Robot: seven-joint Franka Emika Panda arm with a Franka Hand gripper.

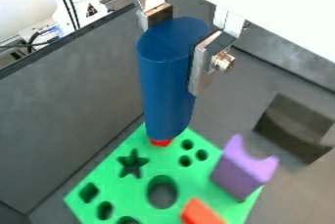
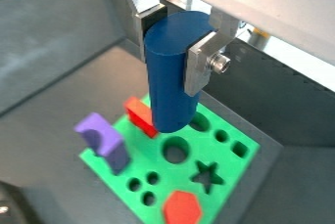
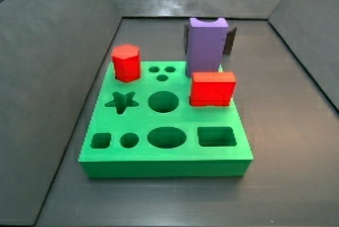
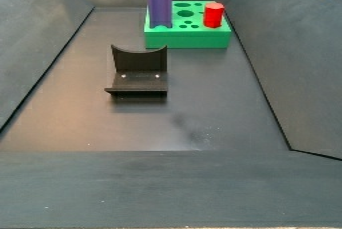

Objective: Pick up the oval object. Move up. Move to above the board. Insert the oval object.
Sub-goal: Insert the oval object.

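Gripper (image 1: 183,42) clamps the oval object (image 1: 170,76) above the board (image 1: 112,184); misalignment risks jamming against the oval hole's rim

Even, bright overhead light, soft shadows (wrist views slightly blurred), no glare.

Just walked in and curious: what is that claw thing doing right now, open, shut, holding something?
Gripper: shut on the oval object, held upright above the board in both wrist views.
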